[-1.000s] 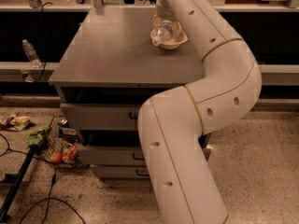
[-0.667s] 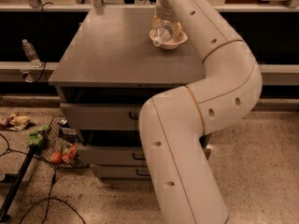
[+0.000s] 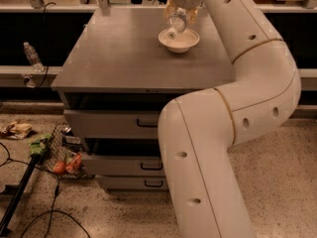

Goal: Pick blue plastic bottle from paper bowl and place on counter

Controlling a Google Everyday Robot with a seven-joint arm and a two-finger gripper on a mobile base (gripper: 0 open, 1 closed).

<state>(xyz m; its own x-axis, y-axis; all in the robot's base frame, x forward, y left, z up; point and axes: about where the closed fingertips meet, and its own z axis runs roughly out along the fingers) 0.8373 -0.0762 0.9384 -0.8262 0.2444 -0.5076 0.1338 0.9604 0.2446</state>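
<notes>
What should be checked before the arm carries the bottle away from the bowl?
1. Gripper closed on the blue plastic bottle: ok, the fingers flank its upper part.
2. Bottle lifted clear of the paper bowl: cannot tell; it hangs tilted, with its lower end just over the bowl's inside.
3. Bowl sitting flat on the counter: ok.
4. Bare counter to set the bottle on: ok, wide grey surface between the bowl and the front edge.
5. Grip firm enough for the carry: cannot tell.
</notes>
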